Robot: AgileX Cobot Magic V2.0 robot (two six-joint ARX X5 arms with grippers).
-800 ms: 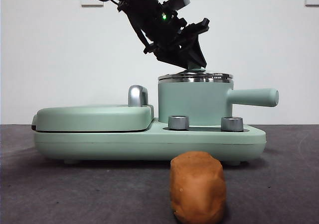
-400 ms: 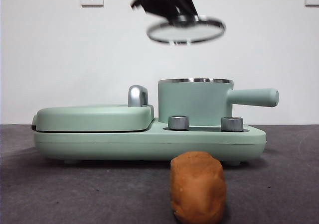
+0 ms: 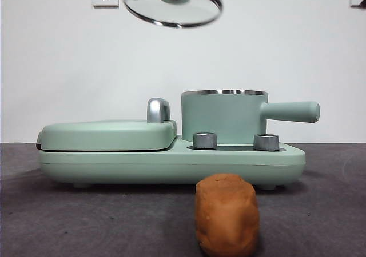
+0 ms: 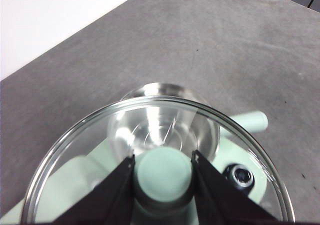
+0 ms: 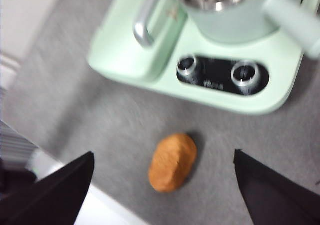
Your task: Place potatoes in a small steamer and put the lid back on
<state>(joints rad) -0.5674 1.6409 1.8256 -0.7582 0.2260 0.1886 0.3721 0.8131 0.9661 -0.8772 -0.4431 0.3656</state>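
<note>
Between my left pincer [image 4: 162,171] jaws: lid [image 3: 172,4] knob, clamped; lid held high, tilted, so steamer [image 3: 223,117] below stands open for loading. Under my right pincer [image 5: 162,185], jaws wide apart: potato [image 5: 173,162] on worktop [image 3: 320,211], near steamer base.

Left gripper [image 4: 163,171]: two matte black flat-faced wedge jaws, straight edges. Right gripper [image 5: 164,185]: two matte black broad triangular jaws, blurred, no markings visible.
</note>
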